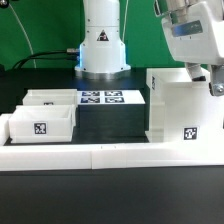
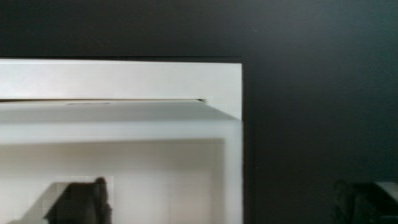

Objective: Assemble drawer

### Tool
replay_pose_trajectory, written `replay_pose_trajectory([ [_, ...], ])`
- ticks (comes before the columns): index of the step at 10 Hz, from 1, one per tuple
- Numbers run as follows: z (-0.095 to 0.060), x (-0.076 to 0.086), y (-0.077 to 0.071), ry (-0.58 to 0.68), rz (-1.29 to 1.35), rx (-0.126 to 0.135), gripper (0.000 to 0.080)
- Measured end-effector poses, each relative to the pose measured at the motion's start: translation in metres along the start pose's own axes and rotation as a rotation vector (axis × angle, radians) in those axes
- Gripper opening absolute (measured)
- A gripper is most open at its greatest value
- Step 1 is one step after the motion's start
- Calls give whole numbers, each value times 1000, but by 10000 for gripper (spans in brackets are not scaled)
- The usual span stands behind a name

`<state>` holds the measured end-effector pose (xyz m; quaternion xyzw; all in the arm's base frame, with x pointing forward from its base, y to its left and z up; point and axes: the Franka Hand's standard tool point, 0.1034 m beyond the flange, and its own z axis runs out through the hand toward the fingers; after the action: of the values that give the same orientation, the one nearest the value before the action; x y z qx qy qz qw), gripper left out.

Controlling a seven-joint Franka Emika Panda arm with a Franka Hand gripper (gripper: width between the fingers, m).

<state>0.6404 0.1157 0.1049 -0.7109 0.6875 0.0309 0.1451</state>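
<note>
Drawer kit at one stage of assembly. The box housing [image 1: 170,105] is shown upright on the black table [image 1: 112,122], at the exterior view's right. It is a large white hollow body with plain smooth walls, and a black-and-white square tag is borne low on its facing side. In the wrist view the box housing [image 2: 125,82] is seen from above as a flat white rim ending in a square corner, with a shaded hollow below it.

The two open-top trays are placed at the exterior view's left, well apart from the housing. The front tray [image 1: 40,127] is marked with a tag on its near wall, and the rear tray [image 1: 47,99] is set just behind it. The marker board [image 1: 101,98] is laid between the rear tray and the housing. The long low border wall [image 1: 100,156] is run along the front of all parts.

The gripper [image 1: 206,80] is held over the housing's upper near wall. In the wrist view the gripper [image 2: 217,205] is seen spread wide, with its dark fingers [image 2: 71,203] set to either side of the housing's side wall and nothing pinched.
</note>
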Motion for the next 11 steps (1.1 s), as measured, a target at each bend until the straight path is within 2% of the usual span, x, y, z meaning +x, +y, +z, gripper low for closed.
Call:
replay_pose_trajectory([
  [2, 0, 0, 0, 0, -14, 0, 648],
  [3, -6, 1, 5, 0, -93, -2, 648],
  [5, -25, 2, 23, -2, -183, -7, 649],
  [7, -35, 4, 36, 2, -254, -9, 649],
  [11, -33, 4, 36, 2, -451, -13, 649],
])
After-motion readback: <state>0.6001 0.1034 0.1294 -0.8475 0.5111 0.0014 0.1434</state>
